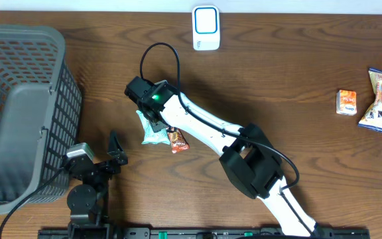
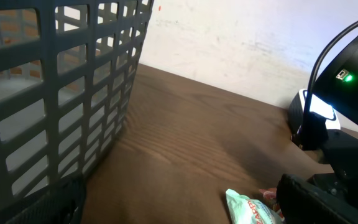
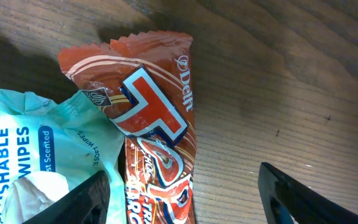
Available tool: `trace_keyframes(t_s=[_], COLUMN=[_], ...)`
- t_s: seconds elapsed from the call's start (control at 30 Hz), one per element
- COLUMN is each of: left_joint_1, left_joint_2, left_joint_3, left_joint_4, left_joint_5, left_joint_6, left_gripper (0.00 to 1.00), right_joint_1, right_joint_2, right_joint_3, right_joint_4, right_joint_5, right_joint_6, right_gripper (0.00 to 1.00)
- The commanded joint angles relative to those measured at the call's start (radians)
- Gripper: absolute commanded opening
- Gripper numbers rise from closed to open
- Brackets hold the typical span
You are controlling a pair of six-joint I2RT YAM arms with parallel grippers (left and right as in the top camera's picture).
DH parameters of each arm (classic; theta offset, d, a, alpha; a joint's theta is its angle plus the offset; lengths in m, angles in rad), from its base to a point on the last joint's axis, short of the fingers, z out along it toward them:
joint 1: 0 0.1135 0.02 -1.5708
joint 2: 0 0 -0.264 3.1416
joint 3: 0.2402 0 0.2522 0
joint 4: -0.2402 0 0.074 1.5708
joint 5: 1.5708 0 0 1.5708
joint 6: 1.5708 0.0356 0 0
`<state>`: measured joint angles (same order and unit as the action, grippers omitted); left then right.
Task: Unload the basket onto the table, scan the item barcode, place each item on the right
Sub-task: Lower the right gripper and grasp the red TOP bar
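Since the barcode has to meet the white scanner (image 1: pixel 205 28) at the table's far edge, the overhead view shows the right arm (image 1: pixel 204 126) stretched across to the middle of the table. Its wrist hangs over an orange snack bar (image 1: pixel 177 140) that lies flat, touching a pale wipes packet (image 1: pixel 149 133). That bar looks like the item to scan, well apart from the scanner. The left gripper (image 1: pixel 117 150) rests beside the grey basket (image 1: pixel 45 36), fingers spread and empty, probably parked out of the way.

From the left wrist, the basket wall fills the left side and a corner of the wipes packet peeks in at the bottom. Nothing sits between the wide jaws.

Seen from the right wrist, the right gripper (image 3: pixel 188 202) has one finger on each side of the bar, wide apart. The placement suits a pinch across the wrapper's width. One finger overlaps the wipes packet's edge, and whether it touches is hard to tell from this angle. No barcode shows on the upturned face, so I judge the bar needs lifting and turning before it is presented.
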<state>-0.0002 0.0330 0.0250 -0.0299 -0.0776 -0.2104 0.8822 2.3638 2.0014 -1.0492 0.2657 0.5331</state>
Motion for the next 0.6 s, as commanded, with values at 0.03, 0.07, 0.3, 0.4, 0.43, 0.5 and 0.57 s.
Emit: trace_keyframes(t_s=[0.03, 0.07, 0.3, 0.4, 0.43, 0.5, 0.57], left_joint_1=[0.003, 0.003, 0.003, 0.003, 0.003, 0.003, 0.003], left_joint_2=[-0.001, -0.001, -0.001, -0.001, -0.001, -0.001, -0.001], left_joint_3=[-0.019, -0.019, -0.019, -0.019, -0.019, -0.019, -0.019], left_joint_4=[-0.037, -0.037, -0.037, -0.037, -0.037, -0.037, -0.037], left_joint_5=[-0.01, -0.01, -0.01, -0.01, -0.01, -0.01, -0.01], left_joint_6=[-0.005, -0.005, -0.005, -0.005, -0.005, -0.005, -0.005], left_gripper=[0.98, 0.98, 0.98, 0.98, 0.98, 0.98, 0.98], right_joint_1=[0.017, 0.021, 0.036, 0.045, 0.048, 0.054, 0.056], right_joint_2=[0.018, 0.022, 0.112, 0.12, 0.121, 0.12, 0.122], right_joint_3=[-0.013, -0.016, -0.016, -0.016, -0.016, -0.016, -0.016], right_joint_4=[0.006, 0.006, 0.003, 0.002, 0.002, -0.001, -0.027], right_joint_5=[0.029, 0.045, 0.111, 0.095, 0.095, 0.095, 0.095], right_joint_6=[0.016, 0.016, 0.011, 0.0, 0.0, 0.0, 0.0], right_gripper=[0.66, 0.64, 0.67, 0.68, 0.68, 0.66, 0.61])
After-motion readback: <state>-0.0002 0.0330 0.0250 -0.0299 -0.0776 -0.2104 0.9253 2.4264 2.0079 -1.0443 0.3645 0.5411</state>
